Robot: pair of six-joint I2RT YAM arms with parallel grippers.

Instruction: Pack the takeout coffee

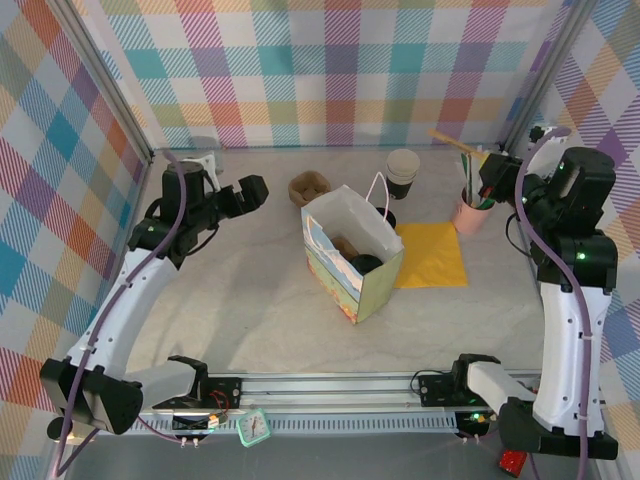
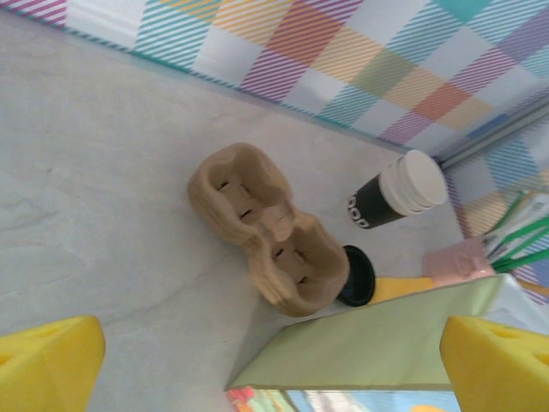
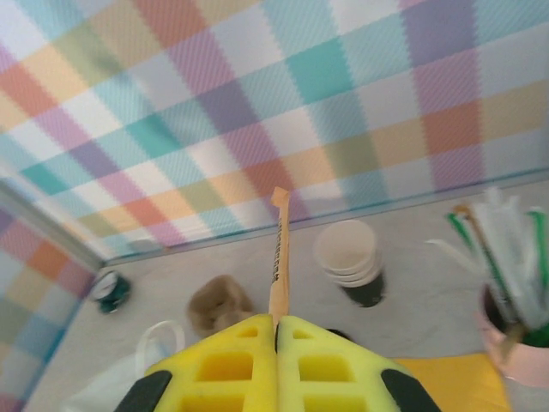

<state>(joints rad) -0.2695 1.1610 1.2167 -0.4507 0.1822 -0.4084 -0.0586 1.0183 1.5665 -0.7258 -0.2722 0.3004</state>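
Raised from the near-left base and bent at the elbow, with the left gripper (image 1: 252,190) aimed rightward and its yellow fingers (image 2: 47,365) spread wide apart. Standing tall on the right side, wrist folded inward at the top, with the right gripper (image 1: 488,180) held high, fingers (image 3: 223,369) pressed together on a thin wooden stick (image 3: 278,257).

Cup carrier (image 2: 266,227): moulded brown pulp, matt, rough. Stirrer (image 3: 279,257): pale wood, smooth. Right hand (image 3: 276,330): yellow plastic, matt. Table (image 2: 103,172): smooth, matt.
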